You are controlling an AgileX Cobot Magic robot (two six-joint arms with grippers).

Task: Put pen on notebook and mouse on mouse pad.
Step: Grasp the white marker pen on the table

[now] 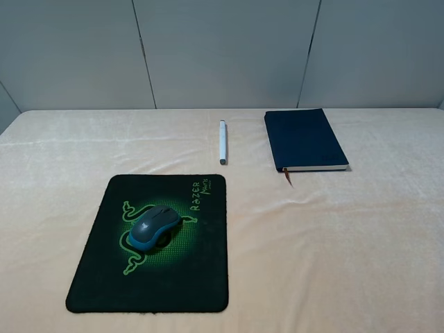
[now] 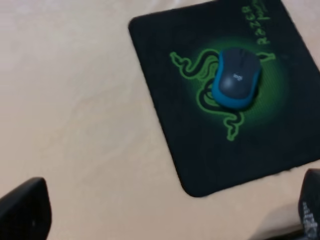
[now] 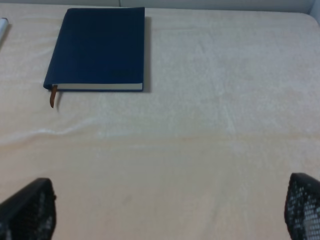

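The mouse (image 1: pixel 152 227) (image 2: pixel 236 77), dark grey on top with teal-blue sides, rests on the green logo of the black mouse pad (image 1: pixel 194 277) (image 2: pixel 165 65). A slim white pen (image 1: pixel 223 141) (image 3: pixel 2 26) lies on the cloth, left of the closed navy notebook (image 1: pixel 303 137) (image 3: pixel 100 45), apart from it. Neither arm shows in the exterior high view. My left gripper (image 2: pixel 170 215) hangs open above the cloth near a corner of the pad, nothing between its fingers (image 2: pixel 27 210). Open too, my right gripper (image 3: pixel 167 212) is over bare cloth, well short of the notebook.
A cream cloth (image 1: pixel 361 236) covers the whole table. Grey wall panels (image 1: pixel 222 48) stand behind its far edge. A thin brown ribbon bookmark (image 1: pixel 288 176) (image 3: pixel 52 96) trails from the notebook's near edge.
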